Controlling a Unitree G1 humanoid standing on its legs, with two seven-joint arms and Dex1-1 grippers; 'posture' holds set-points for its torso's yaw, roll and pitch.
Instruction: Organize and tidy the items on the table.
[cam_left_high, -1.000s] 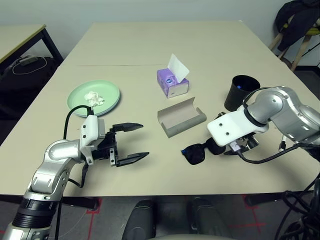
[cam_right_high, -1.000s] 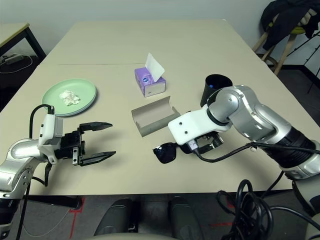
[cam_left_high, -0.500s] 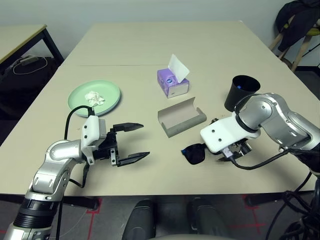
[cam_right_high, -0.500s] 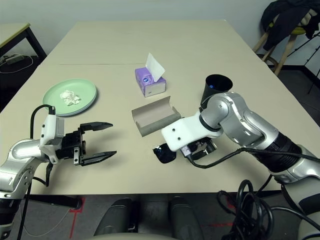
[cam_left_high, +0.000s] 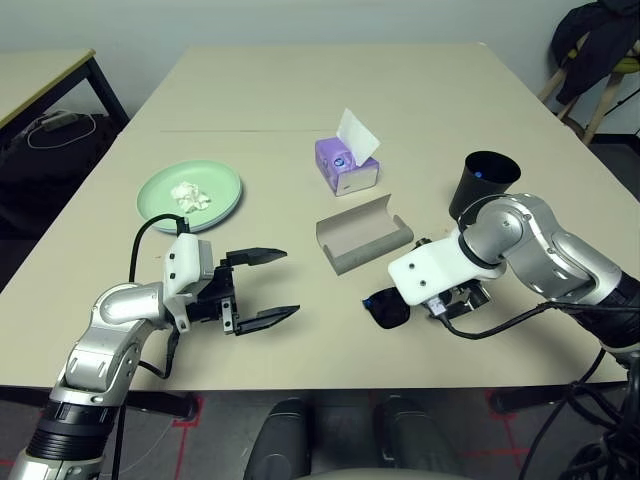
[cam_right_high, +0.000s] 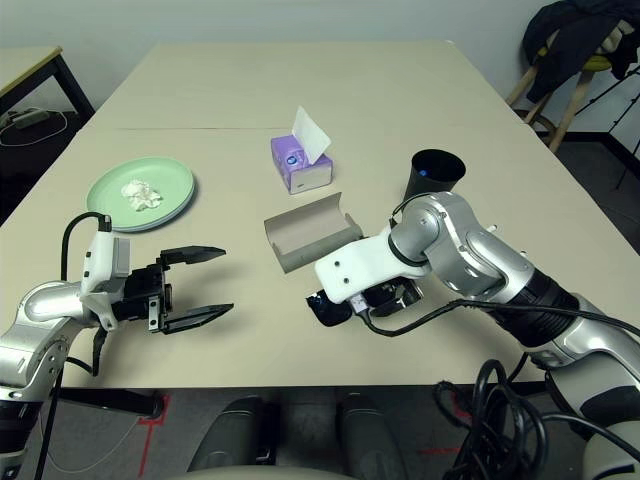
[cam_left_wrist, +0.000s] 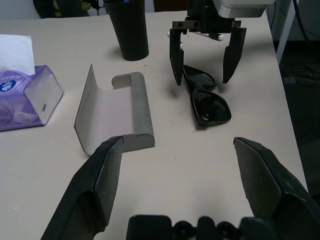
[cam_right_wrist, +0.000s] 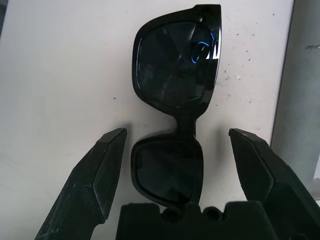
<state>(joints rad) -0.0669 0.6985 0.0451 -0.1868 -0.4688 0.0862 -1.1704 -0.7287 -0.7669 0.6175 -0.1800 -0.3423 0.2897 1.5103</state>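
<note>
Nearest, at the lower left of the head view, the left gripper (cam_left_high: 262, 287) hovers just above the table (cam_left_high: 420, 80) with its two black fingers spread wide and nothing between them, pointing toward the centre of the frame.

At the lower right of centre, the right gripper (cam_left_wrist: 204, 58) points steeply down over the sunglasses (cam_left_high: 387, 308). Its jaws are wide open, one finger on each side of the near lens, as the right wrist view shows; the fingers are not closed on the frame. The sunglasses (cam_right_wrist: 175, 100) lie flat on the table, lenses up.

Just behind them, in the middle of the frame, the grey glasses case (cam_left_high: 363, 233) lies open, its curved lid standing up. To its right, at centre right, stands the black cup (cam_left_high: 484, 185), upright, with something blue inside.

At centre left sits the mint green plate (cam_left_high: 189, 195) with the white tissue wad (cam_left_high: 188, 196) lying on it.

Farther back, above the case, the purple tissue box (cam_left_high: 346, 166) stands with a white tissue sticking up from its top.

At the upper left edge of the frame is a smaller desk (cam_left_high: 40, 72) with black legs.
</note>
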